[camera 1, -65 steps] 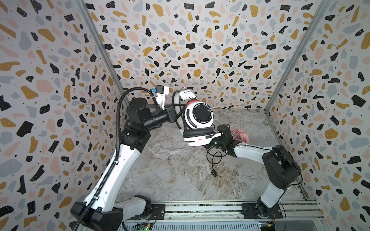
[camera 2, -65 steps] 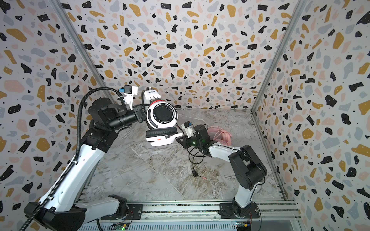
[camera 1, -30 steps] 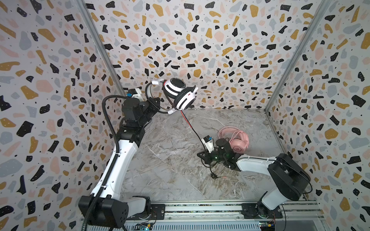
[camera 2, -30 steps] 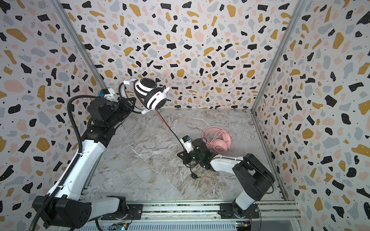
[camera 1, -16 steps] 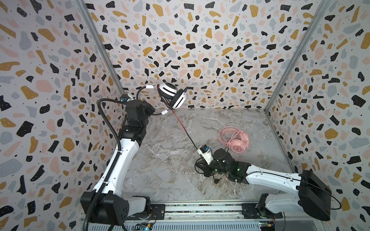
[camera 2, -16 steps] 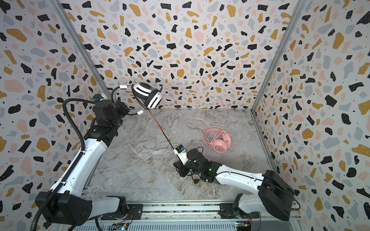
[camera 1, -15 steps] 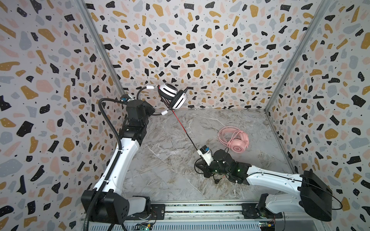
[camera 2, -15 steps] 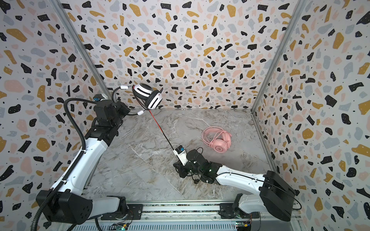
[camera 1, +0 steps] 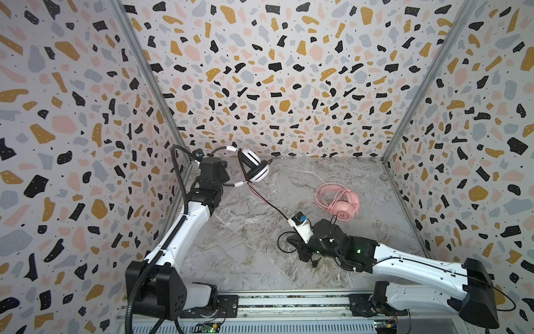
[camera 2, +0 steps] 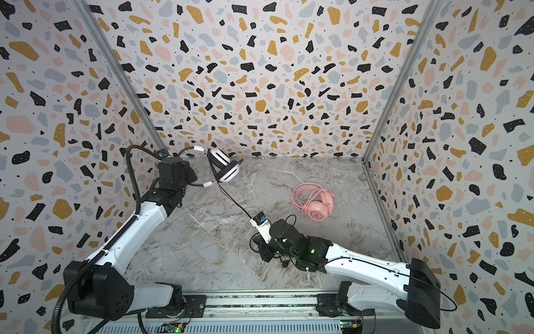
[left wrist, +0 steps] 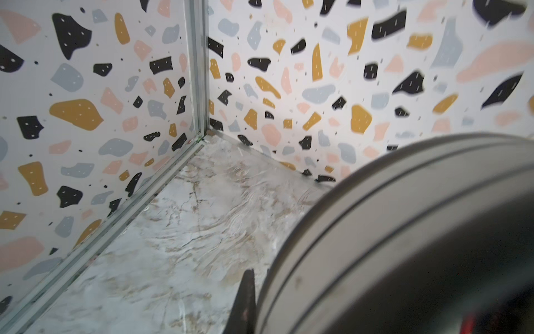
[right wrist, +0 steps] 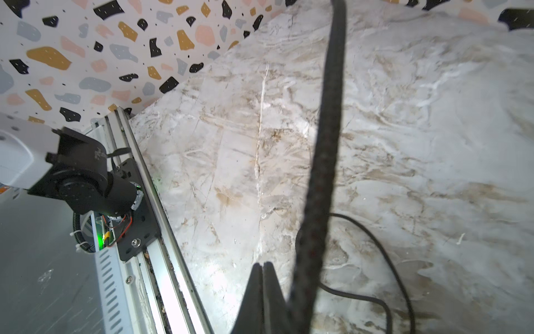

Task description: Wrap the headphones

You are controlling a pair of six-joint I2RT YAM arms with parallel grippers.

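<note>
White headset (camera 1: 254, 167) aloft, black cable (camera 1: 266, 201) taut.
Left gripper (camera 1: 222, 178) grips headband (camera 1: 216, 149), right gripper (camera 1: 300, 249) pinches cable near pink headset (camera 1: 342, 206); overpull may slip.

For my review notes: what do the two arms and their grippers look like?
Both have white links and black joints. The left arm carries a black ribbed cable hose; the right arm has a thin black cable, a green light and a white camera block near its wrist. The left gripper and right gripper have black tapered fingers.
</note>
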